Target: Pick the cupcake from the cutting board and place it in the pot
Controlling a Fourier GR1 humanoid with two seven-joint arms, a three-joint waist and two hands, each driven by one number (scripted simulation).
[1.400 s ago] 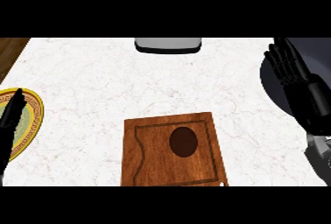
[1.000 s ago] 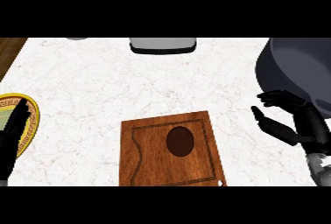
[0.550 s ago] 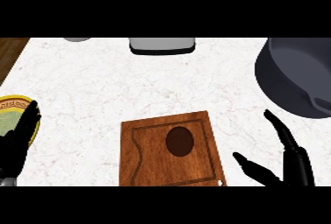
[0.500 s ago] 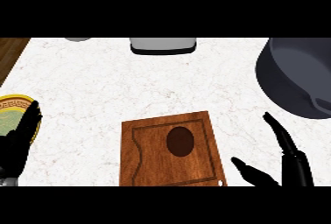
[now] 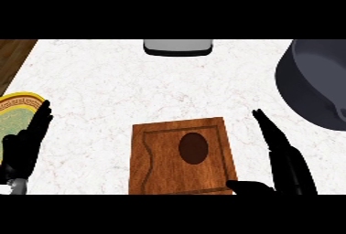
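At the reach step, with right hand (image 5: 287,164) spread and empty just right of the board (image 5: 161,161); next, curl round the probable cupcake (image 5: 193,147) there.

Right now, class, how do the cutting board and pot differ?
The cutting board is brown and rectangular, the pot dark grey and round. The cutting board lies central, the pot at the right edge. The cutting board bears the cupcake; the pot shows none. Both sit on the counter.

pot (image 5: 299,101) cut off at right edge, plate (image 5: 19,98) at left, cutting board (image 5: 159,155) cropped below
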